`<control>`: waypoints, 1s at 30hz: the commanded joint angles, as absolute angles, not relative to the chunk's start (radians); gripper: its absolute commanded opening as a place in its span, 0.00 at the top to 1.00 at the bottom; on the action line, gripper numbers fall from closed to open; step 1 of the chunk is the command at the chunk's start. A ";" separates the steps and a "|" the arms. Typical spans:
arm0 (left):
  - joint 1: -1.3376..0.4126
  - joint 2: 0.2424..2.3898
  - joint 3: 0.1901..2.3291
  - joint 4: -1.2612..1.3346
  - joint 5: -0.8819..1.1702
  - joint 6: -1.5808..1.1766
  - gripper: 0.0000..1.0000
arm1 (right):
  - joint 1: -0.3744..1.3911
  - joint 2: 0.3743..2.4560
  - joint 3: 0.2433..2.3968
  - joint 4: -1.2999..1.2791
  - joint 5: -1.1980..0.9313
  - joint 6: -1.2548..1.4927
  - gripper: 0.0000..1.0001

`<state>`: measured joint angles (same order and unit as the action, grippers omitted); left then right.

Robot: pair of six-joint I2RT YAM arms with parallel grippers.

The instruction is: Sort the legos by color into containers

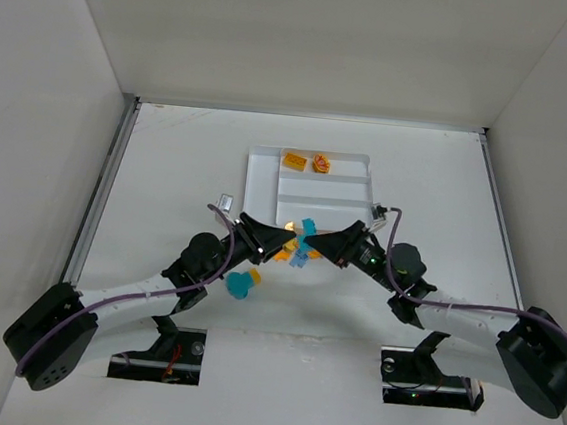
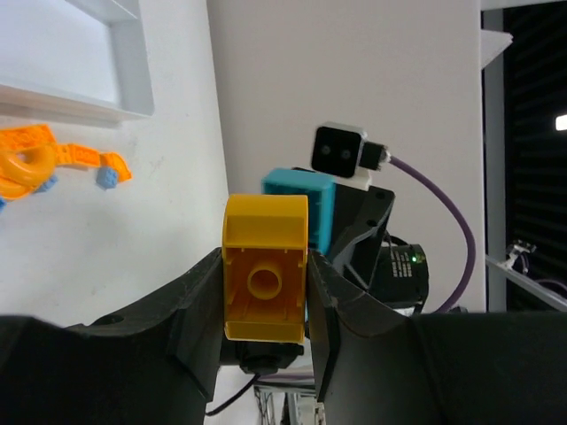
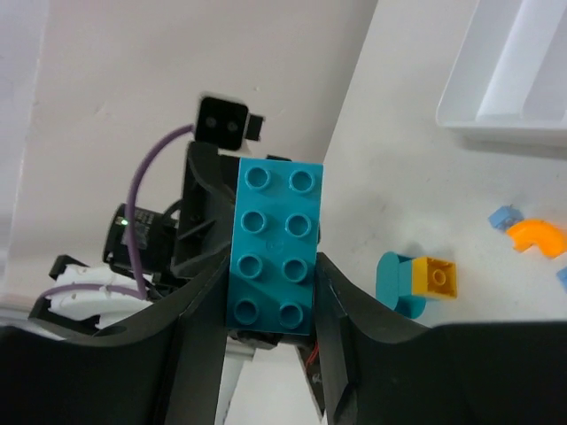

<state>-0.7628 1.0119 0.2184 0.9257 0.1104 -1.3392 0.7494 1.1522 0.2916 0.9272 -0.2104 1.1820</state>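
Observation:
My left gripper (image 2: 264,270) is shut on a yellow lego (image 2: 264,292), hollow underside facing the camera. My right gripper (image 3: 275,292) is shut on a teal two-by-four lego (image 3: 276,243), studs toward the camera; the same lego (image 2: 306,205) shows just behind the yellow one. Both grippers (image 1: 283,239) (image 1: 317,244) meet tip to tip just in front of the white tray (image 1: 262,185). Two orange legos (image 1: 295,160) (image 1: 321,162) lie in its far section. A teal piece with a yellow brick on it (image 1: 243,283) (image 3: 416,282) rests on the table.
Loose orange pieces (image 2: 35,159) (image 3: 536,237) and small light blue bits (image 3: 503,217) lie on the table below the grippers. White walls enclose the table on the left, right and back.

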 commanded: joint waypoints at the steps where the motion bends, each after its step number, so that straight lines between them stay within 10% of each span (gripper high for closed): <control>1: -0.710 0.989 0.226 0.914 0.103 -1.305 0.81 | 0.687 1.065 0.259 0.980 -0.241 1.169 0.70; 12: -0.662 1.142 0.435 0.775 0.114 -1.073 0.80 | 0.522 0.888 0.210 0.669 -0.180 1.022 0.70; 30: -0.694 2.067 1.506 0.304 0.040 -0.552 0.79 | 0.470 0.804 0.169 0.388 0.184 0.819 0.69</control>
<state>-0.6827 2.0274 1.3857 0.3935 0.0692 -0.6739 0.4709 0.7799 0.1787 0.3637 0.1280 0.8513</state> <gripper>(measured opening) 0.334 0.437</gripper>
